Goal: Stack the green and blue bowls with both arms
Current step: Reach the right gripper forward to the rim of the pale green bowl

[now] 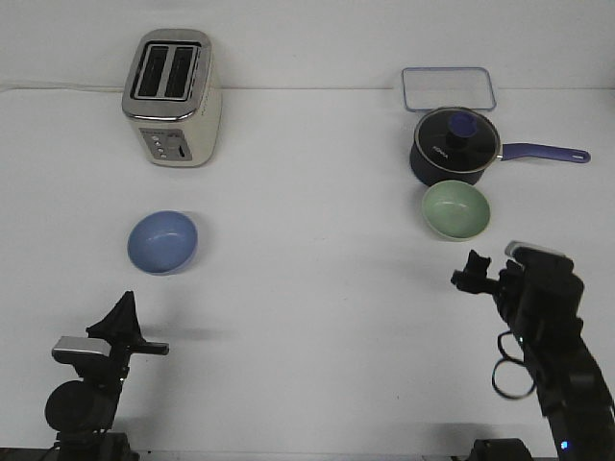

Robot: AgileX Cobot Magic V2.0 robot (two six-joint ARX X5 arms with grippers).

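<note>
Judging by the layout, neither bowl was yet grasped; next, each arm needed to reach forward. The left gripper (123, 309) sat short of the blue bowl (162, 241), the right gripper (476, 272) just short of the green bowl (456, 210). The left jaws were shut and empty, the right jaws open.

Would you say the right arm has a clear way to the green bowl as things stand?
Probably yes. The right gripper sits just short of the green bowl, with only bare table between them. The saucepan stands right behind the bowl, so an overshoot might bump it.
</note>
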